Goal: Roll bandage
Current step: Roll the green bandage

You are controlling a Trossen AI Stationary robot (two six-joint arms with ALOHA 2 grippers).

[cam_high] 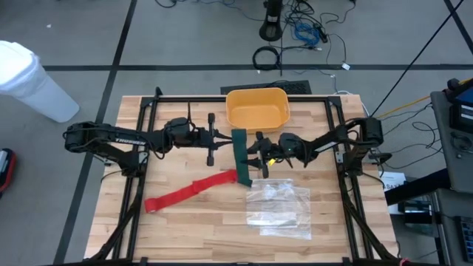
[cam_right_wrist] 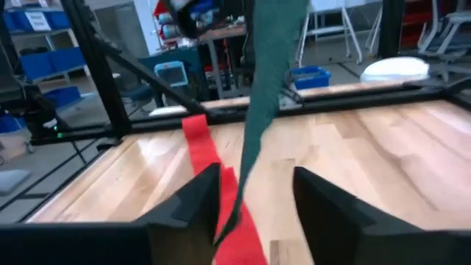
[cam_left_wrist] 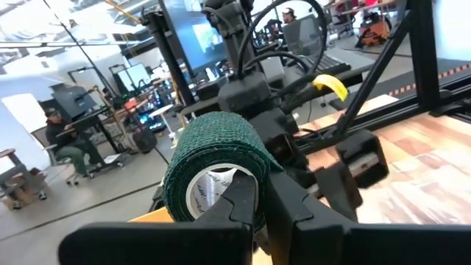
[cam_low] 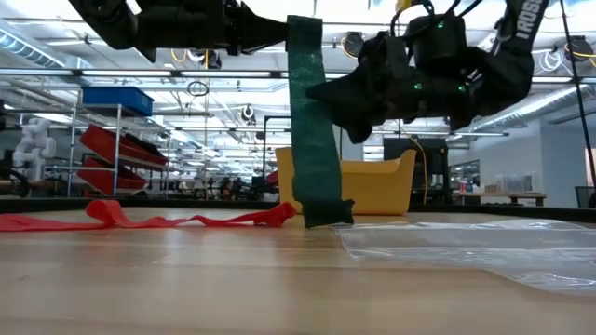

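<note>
My left gripper (cam_high: 224, 138) sits near the middle of the table, reaching toward three o'clock, and its fingers are clamped together on a dark green bandage roll (cam_left_wrist: 210, 165); the wrist view shows the roll with its white core pinched between my fingers (cam_left_wrist: 243, 202). From that roll a green strip (cam_low: 310, 130) hangs straight down and its end touches the wooden table (cam_high: 185, 229), bunching a little where it lands. My right gripper (cam_high: 260, 151) faces the left one from the three o'clock side, just beside the hanging green strip, with its two fingers (cam_right_wrist: 193, 199) standing apart and nothing between them but the strip's lower end ahead. The red bandage (cam_high: 191, 191) lies flat and unrolled on the table, running from about eight o'clock up toward the centre, where its near end meets the foot of the green strip. At twelve o'clock from my grippers stands a yellow bin (cam_high: 256, 108) at the table's far edge. At five o'clock from centre lies a clear plastic bag (cam_high: 281, 207), crinkled and flat, just beside the green strip's end. In the left wrist view a person (cam_left_wrist: 65, 140) sits at a desk well beyond the table.
</note>
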